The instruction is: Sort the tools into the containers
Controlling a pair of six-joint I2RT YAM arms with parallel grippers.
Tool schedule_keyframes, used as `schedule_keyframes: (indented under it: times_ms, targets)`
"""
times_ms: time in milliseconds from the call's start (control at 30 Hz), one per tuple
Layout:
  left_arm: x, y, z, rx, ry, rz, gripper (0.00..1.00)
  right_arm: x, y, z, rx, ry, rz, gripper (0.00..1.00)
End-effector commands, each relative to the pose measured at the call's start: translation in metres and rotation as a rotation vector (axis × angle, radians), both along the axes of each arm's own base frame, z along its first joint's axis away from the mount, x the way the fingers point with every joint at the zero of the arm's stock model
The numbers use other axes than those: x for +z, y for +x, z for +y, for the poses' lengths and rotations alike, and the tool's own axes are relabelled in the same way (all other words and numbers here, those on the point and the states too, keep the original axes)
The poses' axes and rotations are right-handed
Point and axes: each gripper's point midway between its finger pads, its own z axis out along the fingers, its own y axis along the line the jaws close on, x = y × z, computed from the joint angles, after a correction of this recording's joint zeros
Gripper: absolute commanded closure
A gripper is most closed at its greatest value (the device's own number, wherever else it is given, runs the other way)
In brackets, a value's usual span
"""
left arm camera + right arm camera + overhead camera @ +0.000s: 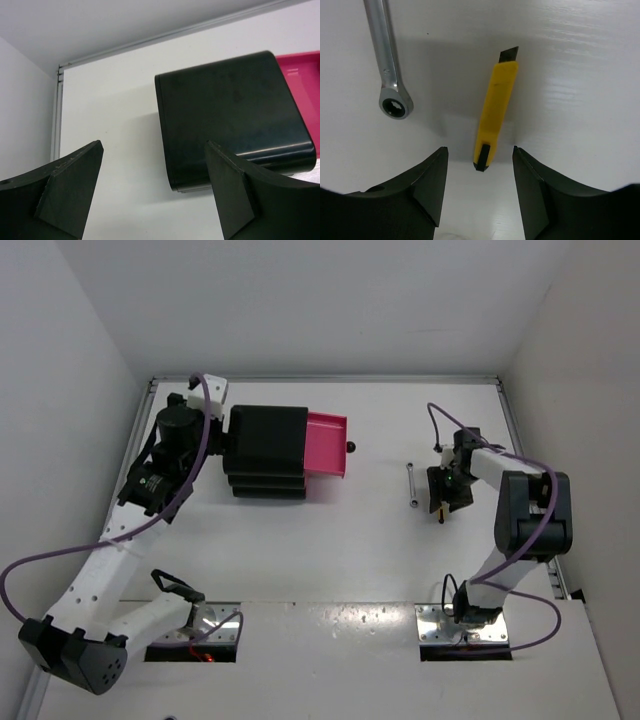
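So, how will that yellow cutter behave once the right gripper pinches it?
The yellow cutter looks like slim, stiff plastic: probably light and rigid. Flat on the table, it seems unlikely to roll. The right gripper straddles only its near end, so it might pivot when lifted.

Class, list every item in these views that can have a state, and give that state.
Left gripper: open, empty.
Right gripper: open, straddling the cutter.
Cutter: lying flat, not gripped.
Wrench: lying flat, untouched.
Drawer: pulled open, no tool visible inside.
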Motion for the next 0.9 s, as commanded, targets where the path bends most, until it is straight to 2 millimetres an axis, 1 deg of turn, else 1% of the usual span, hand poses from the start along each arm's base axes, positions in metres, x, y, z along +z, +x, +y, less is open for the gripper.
schedule_keyframes:
  times_ms: [0, 100, 133, 167, 200, 267, 300, 333, 400, 433, 467, 500, 533, 567, 600, 633, 667, 700, 733, 767, 800, 833, 867]
  targets:
    - [0.007, -0.006, 0.005, 0.014, -0.011, -0.032, 0.11, -0.006, 0.013, -0.003, -0.019, -0.048, -0.018, 0.45]
    - [0.01, -0.008, 0.008, 0.021, -0.003, -0.042, 0.11, -0.013, 0.013, -0.004, -0.03, -0.056, 0.006, 0.45]
    - [0.006, -0.008, 0.01, 0.031, 0.002, -0.034, 0.11, -0.016, 0.014, -0.004, -0.029, -0.055, 0.015, 0.47]
    - [0.006, -0.008, 0.012, 0.04, 0.013, -0.035, 0.11, -0.016, 0.019, -0.004, -0.042, -0.053, 0.004, 0.49]
    - [0.004, -0.01, 0.013, 0.04, 0.014, -0.033, 0.11, -0.019, 0.02, -0.006, -0.044, -0.062, 0.005, 0.51]
    - [0.004, -0.01, 0.013, 0.04, 0.014, -0.033, 0.11, -0.023, 0.025, -0.003, -0.045, -0.06, 0.013, 0.63]
    - [0.0, -0.01, 0.013, 0.039, 0.017, -0.025, 0.11, -0.022, 0.03, -0.003, -0.045, -0.06, 0.007, 0.69]
    - [0.0, -0.01, 0.013, 0.039, 0.017, -0.025, 0.11, -0.022, 0.03, -0.003, -0.045, -0.06, 0.007, 0.81]
    - [0.0, -0.01, 0.013, 0.039, 0.017, -0.025, 0.11, -0.02, 0.036, -0.003, -0.045, -0.06, 0.002, 0.93]
    - [0.0, -0.01, 0.013, 0.039, 0.017, -0.025, 0.11, -0.02, 0.033, -0.001, -0.042, -0.049, 0.014, 1.0]
    - [0.0, -0.01, 0.013, 0.039, 0.017, -0.025, 0.11, -0.01, 0.043, 0.0, -0.041, -0.038, -0.014, 1.0]
    - [0.0, -0.01, 0.013, 0.039, 0.017, -0.025, 0.11, 0.0, 0.044, 0.007, -0.033, -0.003, -0.026, 1.0]
    - [-0.004, -0.01, 0.013, 0.039, 0.02, -0.016, 0.11, 0.01, 0.048, 0.01, -0.028, 0.017, -0.042, 1.0]
    - [-0.004, -0.01, 0.013, 0.039, 0.02, -0.016, 0.11, 0.026, 0.059, 0.016, -0.013, 0.033, -0.084, 1.0]
    - [-0.004, -0.01, 0.01, 0.026, 0.017, -0.015, 0.11, 0.039, 0.065, 0.021, 0.0, 0.044, -0.11, 1.0]
    - [-0.004, -0.01, 0.01, 0.026, 0.017, -0.015, 0.11, 0.062, 0.067, 0.036, 0.02, 0.105, -0.143, 1.0]
    - [-0.004, -0.01, 0.01, 0.026, 0.017, -0.015, 0.11, 0.087, 0.081, 0.042, 0.024, 0.137, -0.204, 1.0]
    - [-0.004, -0.01, 0.01, 0.026, 0.017, -0.015, 0.11, 0.104, 0.087, 0.053, 0.02, 0.17, -0.235, 1.0]
    - [-0.004, -0.01, 0.01, 0.026, 0.017, -0.015, 0.11, 0.122, 0.088, 0.075, 0.06, 0.248, -0.251, 1.0]
    - [-0.004, -0.01, 0.01, 0.026, 0.017, -0.015, 0.1, 0.15, 0.104, 0.088, 0.087, 0.291, -0.321, 1.0]
    - [-0.003, -0.011, 0.011, 0.026, 0.018, -0.012, 0.1, 0.164, 0.107, 0.099, 0.079, 0.332, -0.333, 1.0]
    - [-0.006, -0.009, 0.008, 0.016, 0.019, -0.001, 0.1, 0.18, 0.109, 0.116, 0.126, 0.393, -0.357, 1.0]
    - [-0.007, -0.008, 0.006, 0.005, 0.019, 0.01, 0.1, 0.202, 0.115, 0.135, 0.169, 0.434, -0.402, 1.0]
